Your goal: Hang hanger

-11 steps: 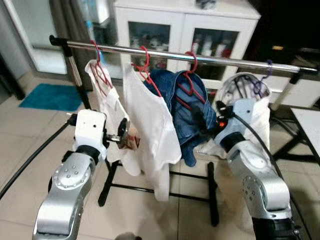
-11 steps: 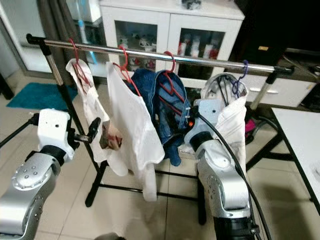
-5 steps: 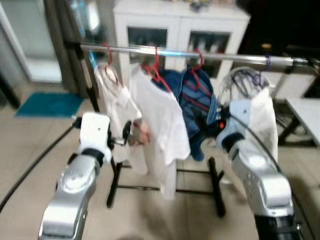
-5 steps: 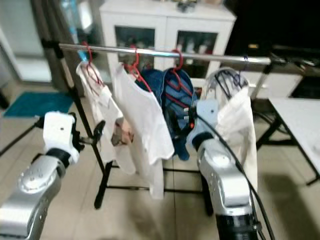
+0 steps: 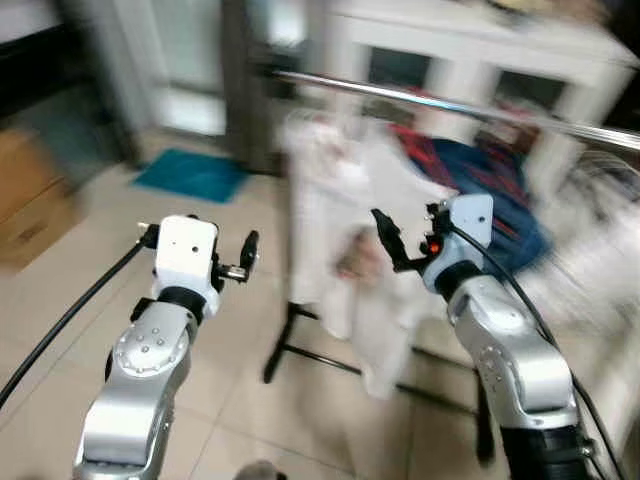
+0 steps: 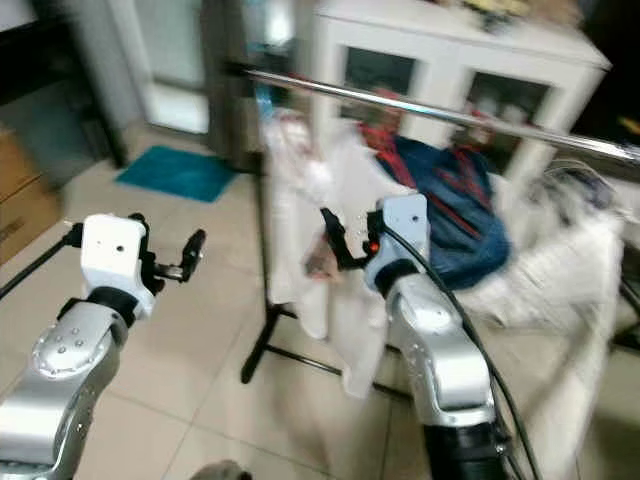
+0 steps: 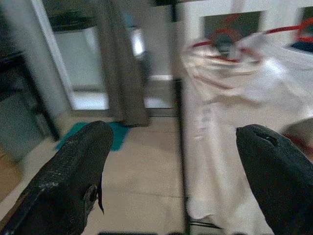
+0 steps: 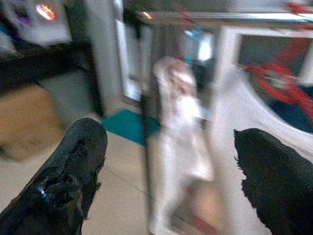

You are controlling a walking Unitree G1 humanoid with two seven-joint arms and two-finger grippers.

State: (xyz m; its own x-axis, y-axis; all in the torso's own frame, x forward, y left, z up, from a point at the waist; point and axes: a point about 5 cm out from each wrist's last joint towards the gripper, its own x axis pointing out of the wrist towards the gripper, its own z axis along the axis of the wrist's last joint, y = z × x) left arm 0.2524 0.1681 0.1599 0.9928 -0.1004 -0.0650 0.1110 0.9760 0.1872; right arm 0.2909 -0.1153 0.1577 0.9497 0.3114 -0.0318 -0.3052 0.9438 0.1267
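Blurred clothes rail (image 6: 420, 108) carrying white shirts (image 6: 300, 215), blue garment (image 6: 455, 205); teal mat (image 6: 175, 172) on tiled floor (image 6: 200, 340).

Even indoor daylight, but heavy motion blur smears everything beyond the arms.

— What does the room look like?
— Blurred, with a pale tiled floor (image 5: 230, 330) and a teal mat (image 5: 192, 174) near a grey curtain (image 7: 120, 73).
— Any furniture?
— A white cabinet with glass doors (image 6: 470, 70) stands at the back, and a brown cardboard box (image 5: 30, 205) sits on the floor.
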